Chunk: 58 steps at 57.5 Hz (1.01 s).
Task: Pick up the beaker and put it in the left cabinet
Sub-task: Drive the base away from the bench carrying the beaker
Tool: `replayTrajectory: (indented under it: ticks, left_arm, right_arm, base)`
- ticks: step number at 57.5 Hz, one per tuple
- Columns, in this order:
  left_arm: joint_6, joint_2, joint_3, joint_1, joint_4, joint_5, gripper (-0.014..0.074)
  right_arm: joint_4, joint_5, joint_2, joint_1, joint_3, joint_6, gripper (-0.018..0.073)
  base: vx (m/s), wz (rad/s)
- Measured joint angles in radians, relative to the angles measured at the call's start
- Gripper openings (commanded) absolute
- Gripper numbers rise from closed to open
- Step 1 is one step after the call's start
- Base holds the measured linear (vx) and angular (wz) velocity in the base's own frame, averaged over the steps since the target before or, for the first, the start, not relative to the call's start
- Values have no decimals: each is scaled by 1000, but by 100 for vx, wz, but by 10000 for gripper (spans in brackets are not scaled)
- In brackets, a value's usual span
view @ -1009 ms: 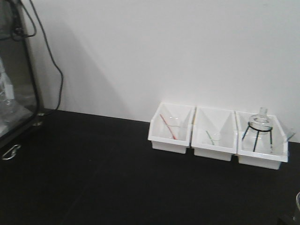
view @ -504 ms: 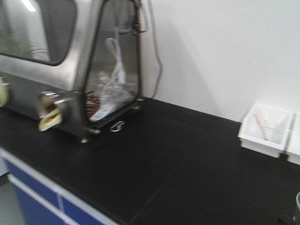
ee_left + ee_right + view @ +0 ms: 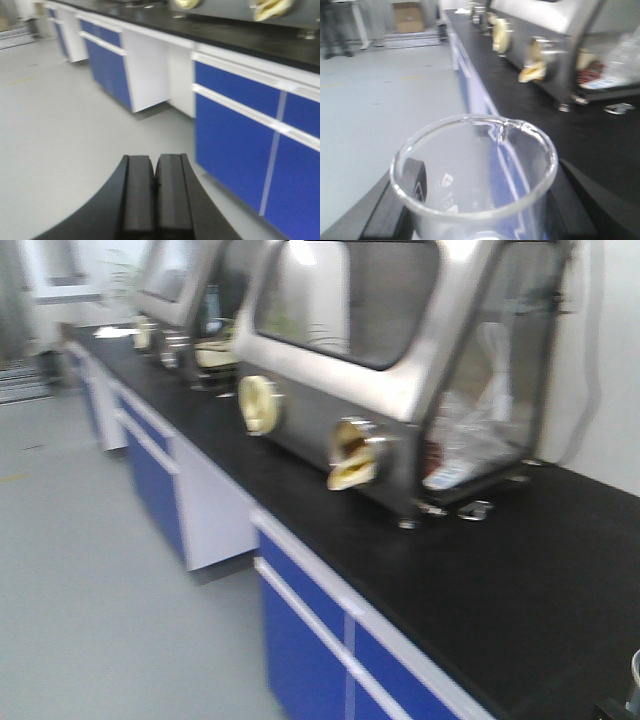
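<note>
Right wrist view: beaker (image 3: pixel 475 170) fills the frame, upright, clear glass, flared rim with pour spout turned away from the camera. White printed marks show faintly on its wall, too blurred to read. Nothing visible inside it.

Right fingers (image 3: pixel 575 200) stand dark on either side of the glass, pressed against its wall below the rim; they have hold of the beaker. It is carried in the air, out beyond the front edge of the worktop (image 3: pixel 520 580), with grey floor (image 3: pixel 90 590) behind it.

Left wrist view: left fingers (image 3: pixel 142 195) closed flat against each other, nothing between them. They point over the floor toward a row of blue cupboard doors (image 3: pixel 230 145) under the worktop.

Front view: long black worktop runs away to the upper left. A stainless glove box (image 3: pixel 400 360) sits on it, slanted window on top, two cream port rings (image 3: pixel 350 455) on its front, clear side panel with bags and tubing inside. More such boxes stand further along, blurred. A sliver of glass rim shows at the bottom right corner.

All frames soft with motion blur
</note>
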Motion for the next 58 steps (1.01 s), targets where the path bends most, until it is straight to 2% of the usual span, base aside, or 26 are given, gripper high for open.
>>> replayTrajectory:
  ticks: [30,58]
  left_arm:
    - [0,0,0,0,0,0,4]
    - [0,0,0,0,0,0,4]
  right_arm:
    - [0,0,0,0,0,0,-1]
    - [0,0,0,0,0,0,-1]
  base:
    - [13,78]
    - [34,41]
